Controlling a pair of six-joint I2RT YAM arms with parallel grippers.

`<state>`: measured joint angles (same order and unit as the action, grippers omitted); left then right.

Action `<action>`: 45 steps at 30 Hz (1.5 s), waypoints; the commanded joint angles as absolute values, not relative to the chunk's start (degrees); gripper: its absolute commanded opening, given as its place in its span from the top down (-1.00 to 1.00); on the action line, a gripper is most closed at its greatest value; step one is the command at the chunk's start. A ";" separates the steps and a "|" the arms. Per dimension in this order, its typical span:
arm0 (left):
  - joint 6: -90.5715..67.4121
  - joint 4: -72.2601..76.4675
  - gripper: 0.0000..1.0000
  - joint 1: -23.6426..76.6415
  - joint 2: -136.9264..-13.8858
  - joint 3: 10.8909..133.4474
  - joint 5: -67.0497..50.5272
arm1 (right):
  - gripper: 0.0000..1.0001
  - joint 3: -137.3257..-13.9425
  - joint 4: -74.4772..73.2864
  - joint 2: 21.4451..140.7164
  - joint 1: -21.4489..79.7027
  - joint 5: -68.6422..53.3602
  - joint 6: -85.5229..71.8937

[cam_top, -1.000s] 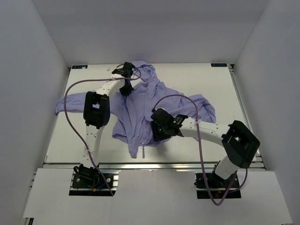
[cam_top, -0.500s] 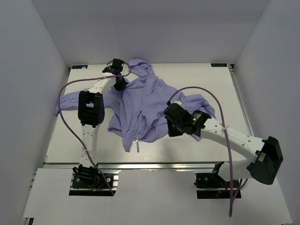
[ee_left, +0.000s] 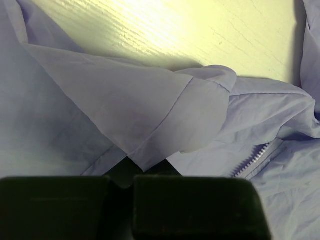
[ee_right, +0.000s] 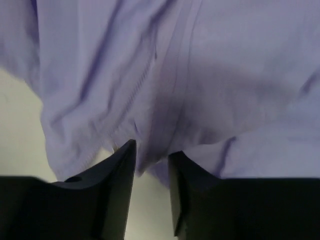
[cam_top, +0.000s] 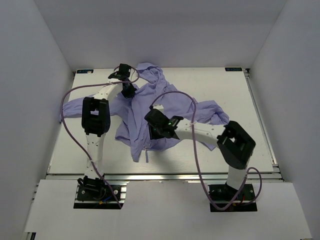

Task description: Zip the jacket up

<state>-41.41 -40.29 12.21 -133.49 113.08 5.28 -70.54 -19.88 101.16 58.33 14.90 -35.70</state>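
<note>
Jacket (cam_top: pixel 142 112): lavender and crumpled in the middle of the table (cam_top: pixel 235 90), with its front seam running toward the near edge. It lies just as it did half a second ago.
Zipper tail (cam_top: pixel 146 156): the nearest part, a thin strip poking off the hem toward the arm bases.
Right gripper (ee_right: pixel 150 162): has swung in from the jacket's right edge to the lower front. Its fingers are parted by a narrow gap and the hem dips between the tips, not visibly pinched. This view is blurred.
Left gripper (ee_left: pixel 120 178): farther back at the collar side and unmoved, its fingers clenched on a folded flap of the jacket.
Zipper teeth (ee_left: pixel 254 161): a short run shows just beside that flap.
Hood (cam_top: pixel 152 72): farthest, by the back edge.
Meaning: the top seems anchored, and the right arm is likely lining up on the zipper's bottom end. Zipping has not begun, by my reading.
</note>
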 commanded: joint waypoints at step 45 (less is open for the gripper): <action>-10.06 -44.21 -0.85 23.71 -118.73 109.07 13.11 | -0.59 -70.47 -32.09 81.99 37.10 -1.15 -18.39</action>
